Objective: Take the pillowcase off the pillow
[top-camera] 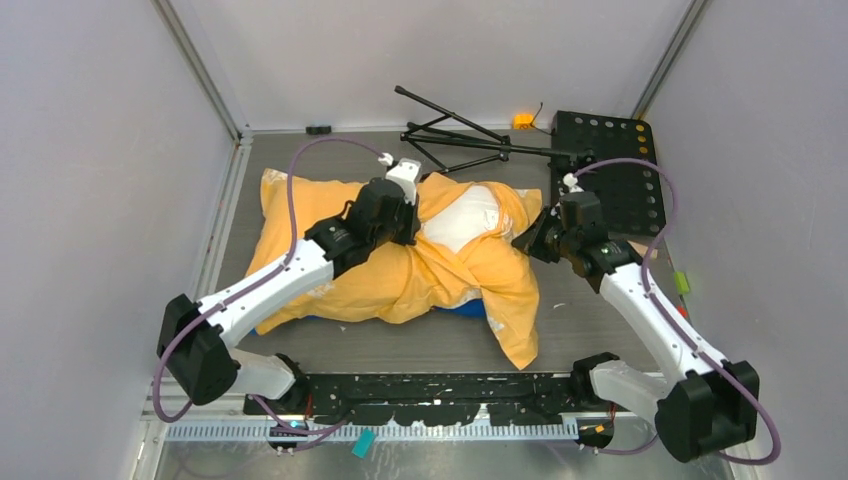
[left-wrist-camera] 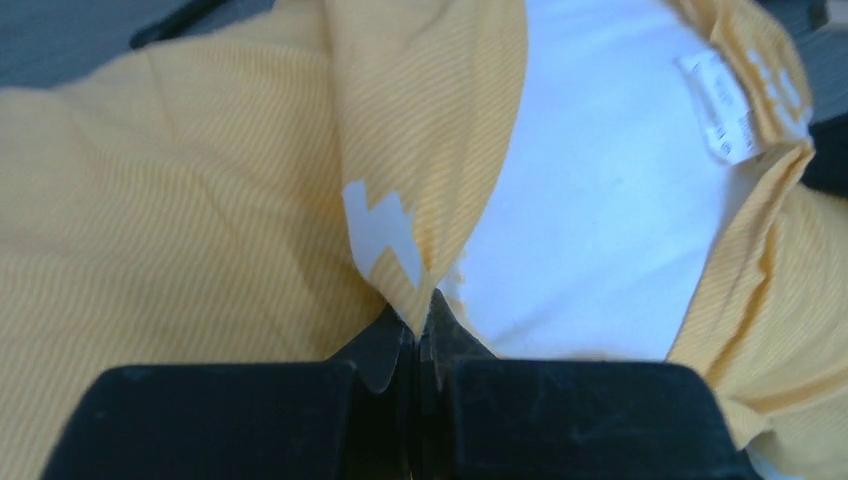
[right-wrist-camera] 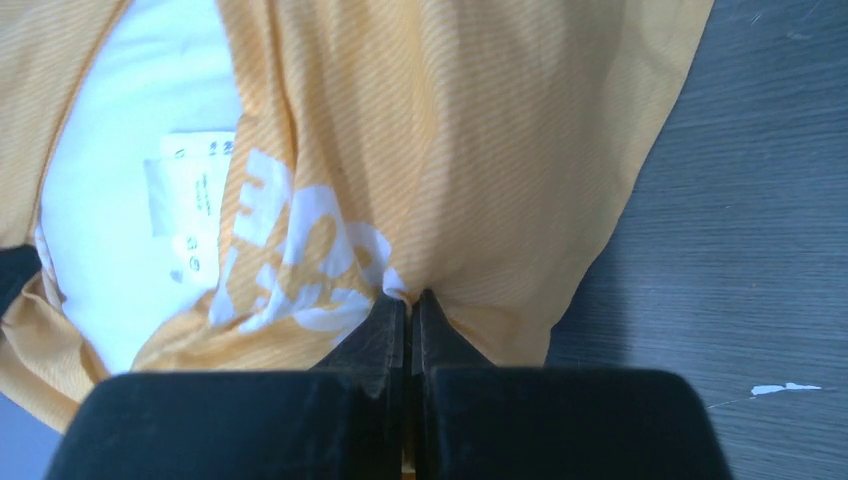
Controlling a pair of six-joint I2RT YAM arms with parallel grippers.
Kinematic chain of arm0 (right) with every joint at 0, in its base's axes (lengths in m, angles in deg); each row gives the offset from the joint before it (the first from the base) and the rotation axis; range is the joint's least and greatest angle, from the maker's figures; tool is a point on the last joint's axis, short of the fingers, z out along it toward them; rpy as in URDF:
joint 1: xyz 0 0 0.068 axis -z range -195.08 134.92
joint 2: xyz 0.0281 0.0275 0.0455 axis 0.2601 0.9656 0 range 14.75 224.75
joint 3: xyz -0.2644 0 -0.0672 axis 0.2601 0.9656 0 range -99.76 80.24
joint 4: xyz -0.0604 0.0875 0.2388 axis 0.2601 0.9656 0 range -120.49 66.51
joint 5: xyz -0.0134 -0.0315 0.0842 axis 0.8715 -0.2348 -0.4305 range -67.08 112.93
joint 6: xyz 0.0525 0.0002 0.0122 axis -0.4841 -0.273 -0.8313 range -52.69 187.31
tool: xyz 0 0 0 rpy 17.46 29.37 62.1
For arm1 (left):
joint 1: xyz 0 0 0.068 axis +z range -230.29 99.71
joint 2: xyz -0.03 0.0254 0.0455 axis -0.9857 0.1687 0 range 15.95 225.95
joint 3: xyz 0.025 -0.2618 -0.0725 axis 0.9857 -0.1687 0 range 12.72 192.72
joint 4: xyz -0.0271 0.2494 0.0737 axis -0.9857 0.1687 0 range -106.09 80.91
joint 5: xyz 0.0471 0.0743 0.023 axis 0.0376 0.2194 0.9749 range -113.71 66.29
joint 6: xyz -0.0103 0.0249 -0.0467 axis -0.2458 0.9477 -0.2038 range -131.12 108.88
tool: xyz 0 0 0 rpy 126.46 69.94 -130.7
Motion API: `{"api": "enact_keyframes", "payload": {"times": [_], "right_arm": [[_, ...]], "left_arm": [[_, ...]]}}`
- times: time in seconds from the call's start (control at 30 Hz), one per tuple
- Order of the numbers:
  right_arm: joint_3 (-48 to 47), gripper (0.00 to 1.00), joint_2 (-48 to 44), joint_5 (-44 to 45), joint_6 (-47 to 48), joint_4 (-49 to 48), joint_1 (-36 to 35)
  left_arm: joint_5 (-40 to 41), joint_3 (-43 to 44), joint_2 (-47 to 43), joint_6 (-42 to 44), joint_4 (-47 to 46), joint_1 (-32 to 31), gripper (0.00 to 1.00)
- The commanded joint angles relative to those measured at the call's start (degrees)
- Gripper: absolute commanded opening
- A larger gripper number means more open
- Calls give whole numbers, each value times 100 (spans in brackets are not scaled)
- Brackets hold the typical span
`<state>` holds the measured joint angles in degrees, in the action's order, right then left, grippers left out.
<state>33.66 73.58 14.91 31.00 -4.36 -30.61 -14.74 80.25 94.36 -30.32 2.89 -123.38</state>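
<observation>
Gripping the pillowcase (top-camera: 440, 275) with both hands: left hand (left-wrist-camera: 418, 318) clenched on an orange fold right at the edge of the bared pillow (top-camera: 465, 218), right hand (right-wrist-camera: 408, 303) clenched on another fold at the pillow's opposite, right side. Lying across the worktop (top-camera: 380, 345), pillow mostly covered, only a white patch near its far end showing through the opening.

Risking, as a guess:
- slipping off these thin pinches under a hard pull;
- dragging the whole pillow along instead of peeling, with nothing pinning it;
- bunching cloth around the pillow's bulk;
- possibly nipping pillow fabric together with the left fold.

Showing in the overhead view only: the extent of cover over the pillow, and a loose flap trailing off its near side. Showing in the wrist views only: jaws shut tight on cloth, a care label (right-wrist-camera: 185, 205) on the pillow, and white lettering just beside it.
</observation>
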Motion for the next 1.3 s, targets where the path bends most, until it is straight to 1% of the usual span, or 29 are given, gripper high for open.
{"api": "enact_keyframes", "payload": {"times": [0.0,0.07,0.17,0.27,0.3,0.33,0.37,0.4,0.43,0.47,0.53,0.6,0.67,0.8,0.87,1.07,1.2,1.27], "right_arm": [[-248,0,543,-628,89,-486,6],[-520,2,892,-965,157,-494,3],[-838,4,1287,-1099,259,-355,-4],[-875,7,1243,-991,310,-301,-4],[-852,9,1173,-927,338,-265,-7],[-829,14,1100,-850,383,-195,-10],[-812,26,1015,-746,421,-96,-4],[-782,43,936,-615,490,7,-5],[-763,58,843,-482,543,129,-6],[-742,67,751,-333,586,252,-8],[-773,81,582,-98,654,513,-5],[-963,84,459,3,698,776,-37],[-1237,86,388,269,759,1066,-253],[-1710,87,472,873,782,1396,-1148],[-1881,88,680,1018,767,1437,-1383],[-2033,88,1161,1215,834,1399,-1548],[-1796,87,1462,1848,854,1525,-1542],[-1520,86,1430,1981,836,1495,-1520]], "left_arm": [[194,-638,-694,-153,270,37,0],[359,-881,-980,-203,405,44,0],[621,-1162,-1343,-272,657,44,0],[747,-1272,-1523,-330,934,46,0],[731,-1309,-1563,-361,997,45,0],[672,-1343,-1599,-402,1050,46,0],[584,-1383,-1635,-430,1062,46,0],[471,-1430,-1651,-461,1061,46,0],[371,-1462,-1675,-480,1052,46,0],[282,-1496,-1688,-499,1040,46,0],[173,-1559,-1698,-537,1008,46,0],[70,-1620,-1697,-598,935,44,0],[-24,-1666,-1674,-639,875,46,0],[-149,-1682,-1613,-689,824,46,0],[-203,-1681,-1593,-727,809,45,0],[-259,-1723,-1597,-795,794,46,0],[-268,-1710,-1575,-797,804,46,0],[-282,-1694,-1573,-797,828,46,0]]}}
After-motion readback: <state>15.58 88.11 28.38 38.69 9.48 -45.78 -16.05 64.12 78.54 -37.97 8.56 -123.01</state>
